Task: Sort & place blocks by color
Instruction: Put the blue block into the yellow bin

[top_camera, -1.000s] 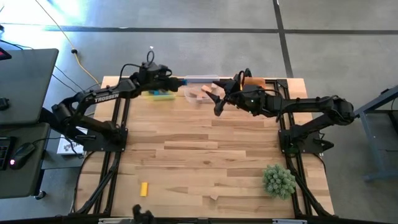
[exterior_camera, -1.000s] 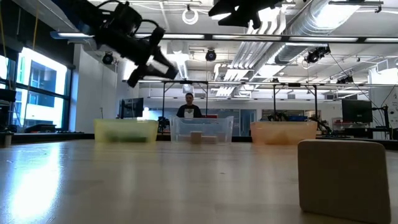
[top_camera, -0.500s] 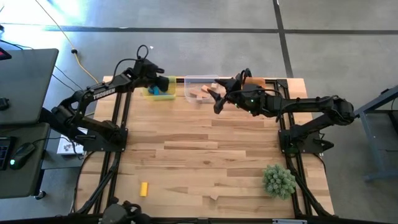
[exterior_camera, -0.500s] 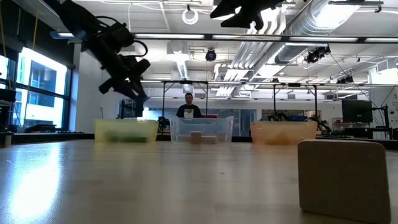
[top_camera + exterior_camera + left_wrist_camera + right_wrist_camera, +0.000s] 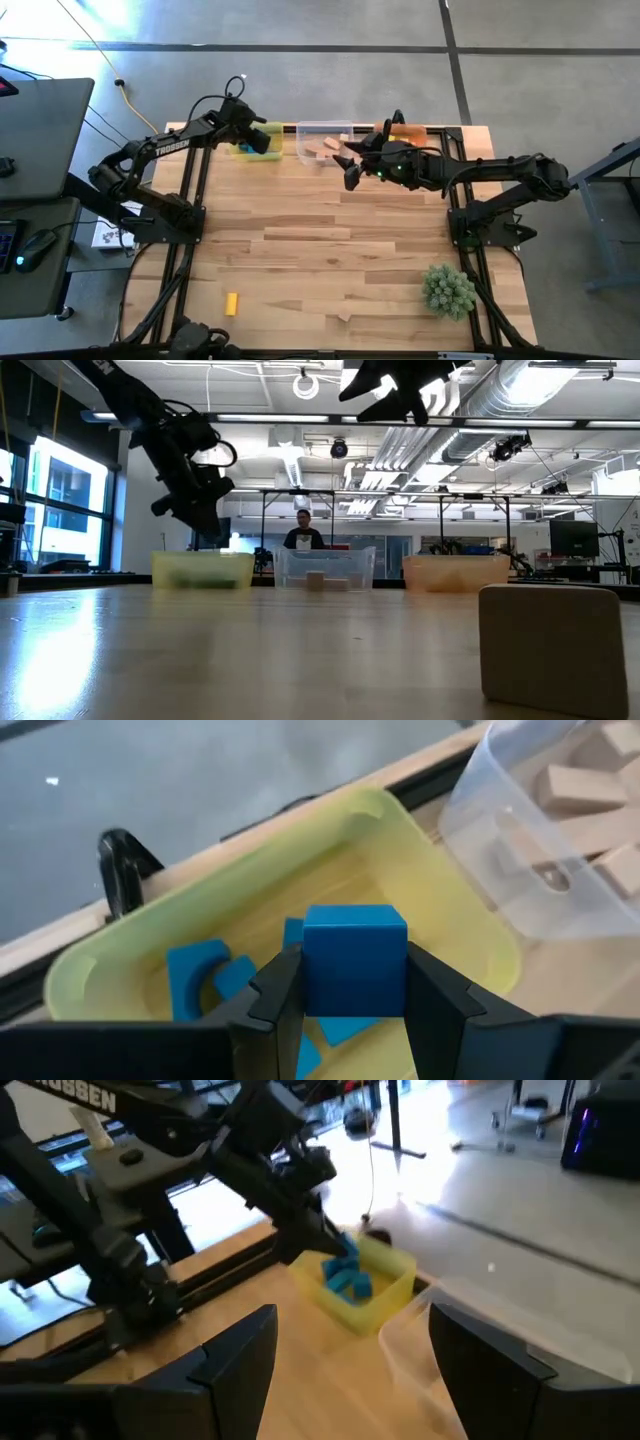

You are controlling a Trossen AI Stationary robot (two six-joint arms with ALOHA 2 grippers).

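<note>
While poised over the yellow bin (image 5: 420,910) at the table's far left, left gripper (image 5: 345,1010) pinching a blue cube (image 5: 355,960), ready for dropping among blue blocks (image 5: 200,975). Right gripper (image 5: 350,1350) spread empty, waiting near the clear bin (image 5: 322,146).

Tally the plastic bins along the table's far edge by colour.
Yellow bin: 1
Clear bin: 1
Orange bin: 1
Total: 3
</note>
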